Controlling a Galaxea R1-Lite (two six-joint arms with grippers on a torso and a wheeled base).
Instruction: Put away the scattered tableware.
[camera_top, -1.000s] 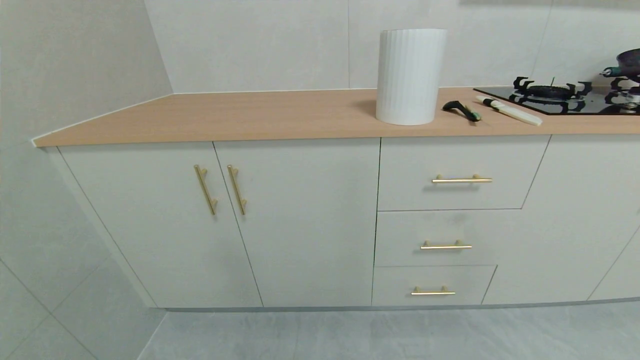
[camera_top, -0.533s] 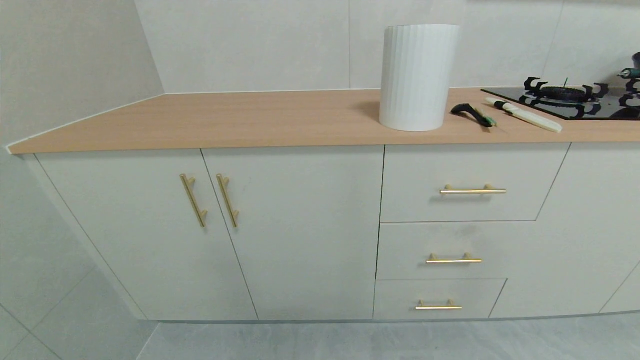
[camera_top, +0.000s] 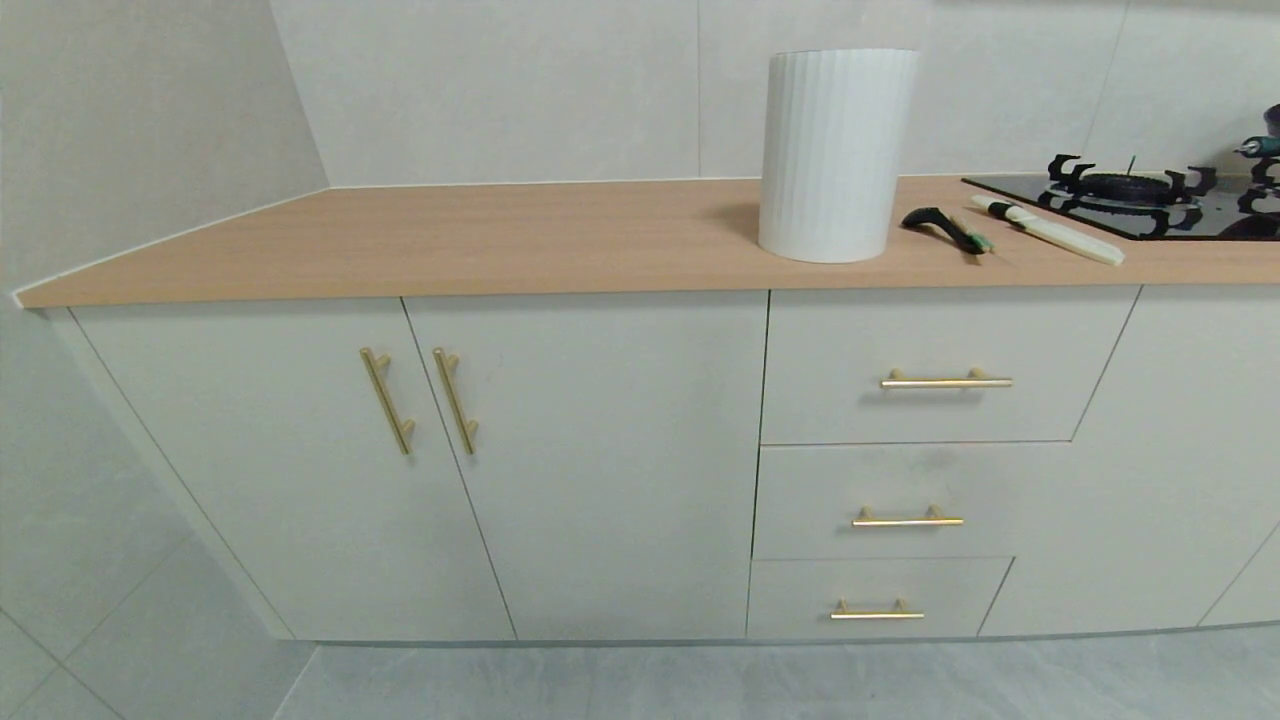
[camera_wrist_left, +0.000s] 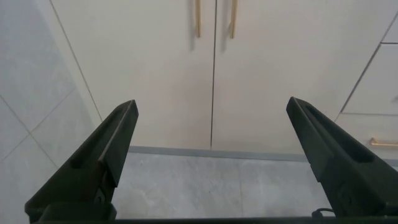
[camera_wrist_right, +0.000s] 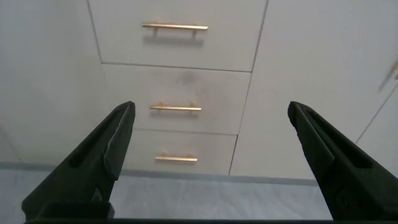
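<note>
On the wooden countertop (camera_top: 450, 240) a tall white ribbed container (camera_top: 836, 155) stands upright. Just to its right lie a black-handled utensil (camera_top: 945, 227) and a long cream-coloured utensil (camera_top: 1050, 229), side by side, close to the counter's front edge. My left gripper (camera_wrist_left: 211, 118) is open, held low in front of the double cabinet doors (camera_wrist_left: 214, 62). My right gripper (camera_wrist_right: 210, 115) is open too, low in front of the stack of drawers (camera_wrist_right: 177, 68). Nothing sits between either pair of fingers.
A black gas hob (camera_top: 1130, 195) with pan supports occupies the counter's far right. Below are two doors with gold handles (camera_top: 388, 400) and three drawers with gold bar handles (camera_top: 945, 380). A tiled wall closes the left side. Grey floor (camera_top: 700, 685) lies before the cabinets.
The head view shifted between one second and half a second ago, bringing the cabinets closer and moving the counter objects rightward; since then it holds still. Nothing on the counter has moved.
</note>
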